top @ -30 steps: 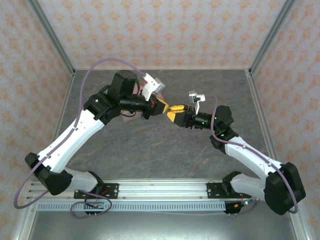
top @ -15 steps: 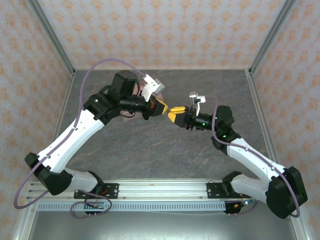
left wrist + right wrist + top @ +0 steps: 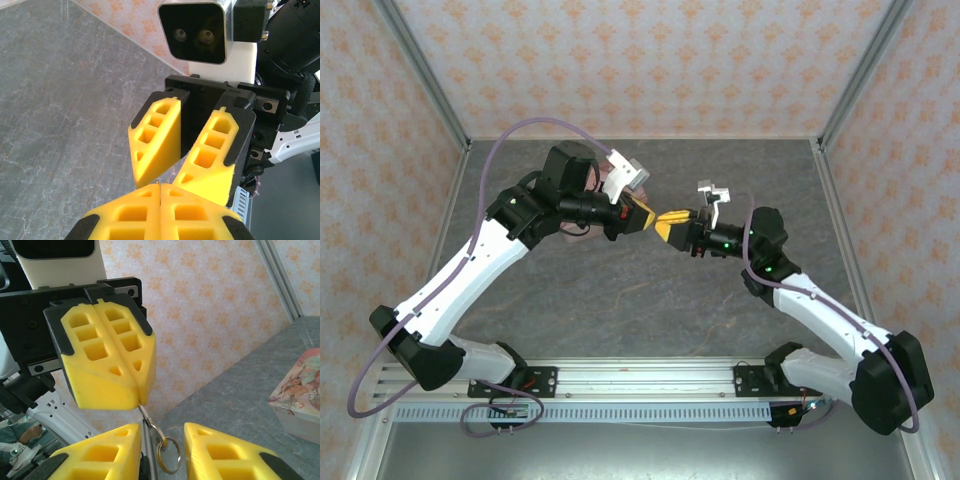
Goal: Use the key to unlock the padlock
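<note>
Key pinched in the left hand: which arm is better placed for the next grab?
Right. The right hand is open, a finger either side of the ring; the left hand is shut, pinching the key. Closing there should catch it.

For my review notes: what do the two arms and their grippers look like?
The left arm and right arm have white shells with black joints and bases; a lilac cable trails each. The left gripper and right gripper each carry two yellow wedge-shaped fingers with cut-out cells on black backing.
</note>
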### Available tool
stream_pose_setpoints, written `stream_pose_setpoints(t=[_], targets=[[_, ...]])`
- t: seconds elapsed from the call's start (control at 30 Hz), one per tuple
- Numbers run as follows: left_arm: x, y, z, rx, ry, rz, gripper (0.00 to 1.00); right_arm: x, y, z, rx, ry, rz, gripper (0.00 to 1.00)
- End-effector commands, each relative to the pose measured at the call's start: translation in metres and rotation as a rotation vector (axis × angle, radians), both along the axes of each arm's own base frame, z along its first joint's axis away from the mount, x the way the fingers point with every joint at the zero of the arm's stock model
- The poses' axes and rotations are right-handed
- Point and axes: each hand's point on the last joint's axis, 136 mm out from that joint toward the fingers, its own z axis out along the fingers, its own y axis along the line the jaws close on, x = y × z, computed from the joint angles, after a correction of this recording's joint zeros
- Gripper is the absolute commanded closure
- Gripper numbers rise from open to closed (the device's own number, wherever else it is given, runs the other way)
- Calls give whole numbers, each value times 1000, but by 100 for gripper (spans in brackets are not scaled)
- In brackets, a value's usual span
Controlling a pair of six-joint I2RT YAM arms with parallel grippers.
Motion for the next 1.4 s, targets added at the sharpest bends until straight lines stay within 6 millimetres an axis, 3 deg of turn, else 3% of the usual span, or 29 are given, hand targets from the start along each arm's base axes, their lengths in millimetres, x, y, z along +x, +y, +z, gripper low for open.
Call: stream_pose_setpoints(t=[0.0,0.93,1.27,1.37], targets=[[-4,-1,11,-9,-34,-17,100,-6,3,20,24,-68,32,73],[5,0,7,7,-35,20,100,-6,5,0,-4,-23,41,81],[6,0,7,6,-36,28,100,-6,8,-6,-19,-11,50,99],[6,1,6,8,-37,30,100,-5,8,-6,-22,-12,43,100]])
